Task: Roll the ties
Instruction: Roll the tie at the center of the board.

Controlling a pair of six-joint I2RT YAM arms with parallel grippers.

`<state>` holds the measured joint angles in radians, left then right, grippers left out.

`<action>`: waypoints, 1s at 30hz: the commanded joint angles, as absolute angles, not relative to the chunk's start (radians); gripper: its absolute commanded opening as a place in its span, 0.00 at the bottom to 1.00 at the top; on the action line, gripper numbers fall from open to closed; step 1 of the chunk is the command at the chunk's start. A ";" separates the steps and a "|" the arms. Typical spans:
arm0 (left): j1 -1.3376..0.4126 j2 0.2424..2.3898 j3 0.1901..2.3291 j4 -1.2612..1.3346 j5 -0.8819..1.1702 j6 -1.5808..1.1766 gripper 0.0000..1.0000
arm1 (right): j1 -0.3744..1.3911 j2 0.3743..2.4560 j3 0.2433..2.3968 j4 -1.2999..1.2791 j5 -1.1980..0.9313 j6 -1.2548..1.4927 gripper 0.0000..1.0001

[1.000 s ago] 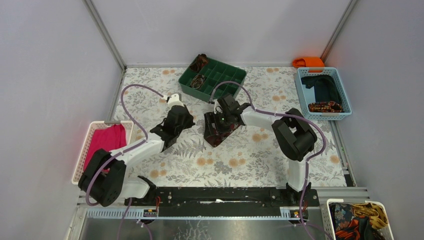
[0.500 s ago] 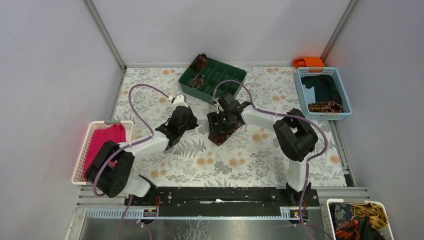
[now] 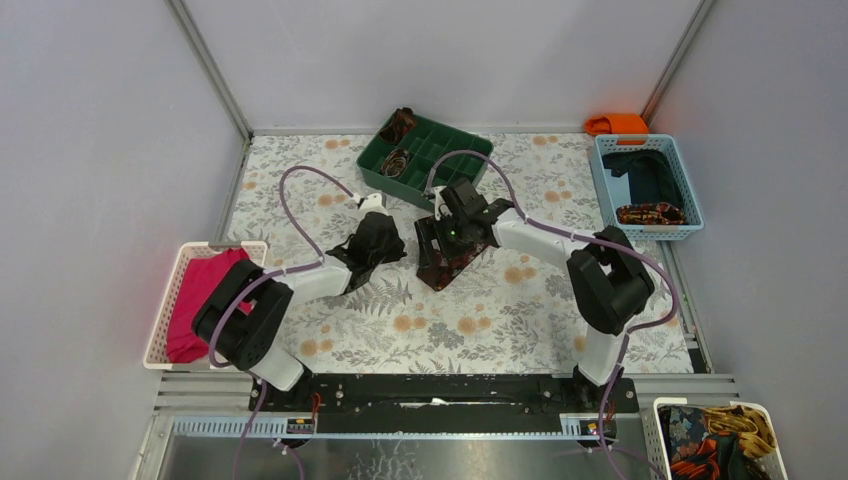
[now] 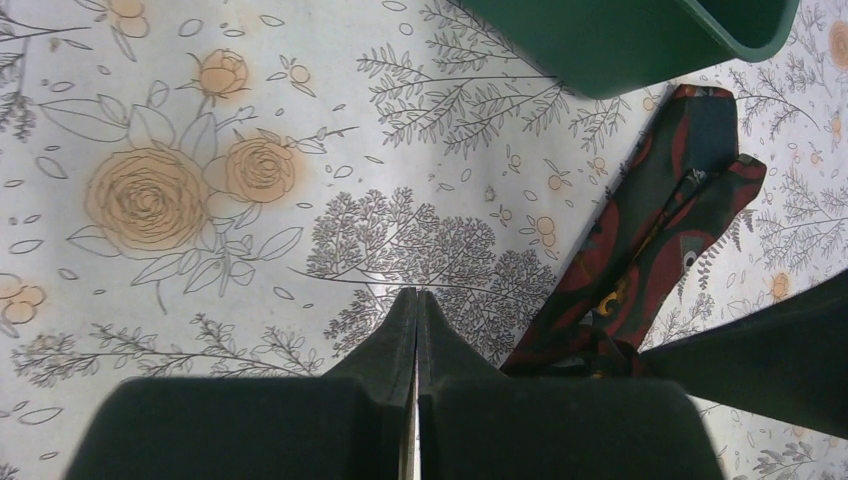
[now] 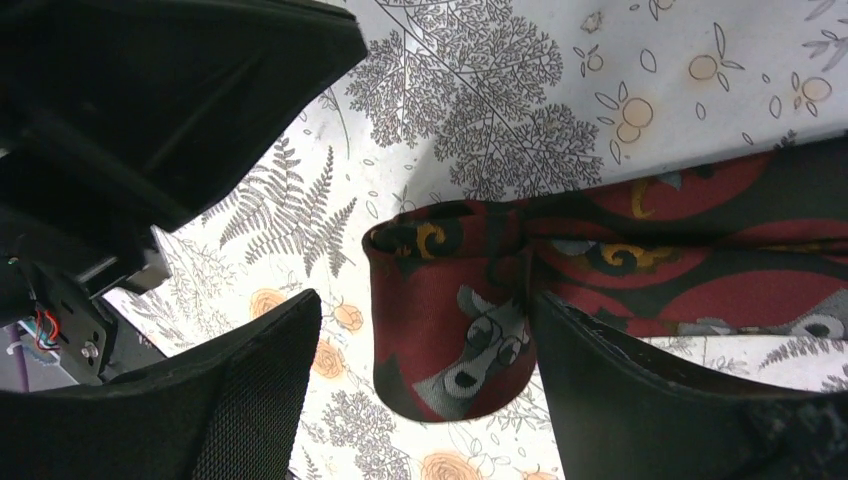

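Left gripper (image 4: 416, 300): jaws pressed together, empty; just left of the tie
Tie (image 3: 440, 264): mid-table (image 3: 500, 320), near end folded over; soft, light, probably slippery
Right gripper (image 5: 425, 310): jaws wide, straddling that fold; not clamped
Hold: pinch the fold across its width

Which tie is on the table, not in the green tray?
The tie under the open right gripper, lying on the floral cloth; the two coiled ones sit in the green tray.

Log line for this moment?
left gripper: shut, empty | right gripper: open, straddling folded end of dark maroon patterned fabric necktie on floral tablecloth
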<state>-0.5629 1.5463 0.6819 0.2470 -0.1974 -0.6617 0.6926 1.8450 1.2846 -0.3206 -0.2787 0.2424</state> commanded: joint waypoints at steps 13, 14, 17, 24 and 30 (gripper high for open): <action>-0.605 1.661 0.785 0.324 -0.165 -0.639 0.00 | 0.684 1.731 1.218 -0.398 -0.085 0.218 0.83; -0.607 1.668 0.790 0.324 -0.164 -0.637 0.00 | 0.682 1.732 1.218 -0.399 -0.077 0.217 0.82; -0.612 1.685 0.806 0.324 -0.160 -0.633 0.00 | 0.670 1.733 1.219 -0.387 -0.058 0.221 0.82; -0.627 1.723 0.826 0.328 -0.149 -0.627 0.00 | 0.637 1.764 1.238 -0.397 0.029 0.221 0.82; -0.633 1.755 0.843 0.337 -0.143 -0.622 0.00 | 0.625 1.806 1.244 -0.392 0.040 0.222 0.81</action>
<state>-0.6224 1.7317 0.8085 0.2897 -0.1520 -0.6472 0.6319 1.7741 1.2190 -0.3771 -0.0006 0.2314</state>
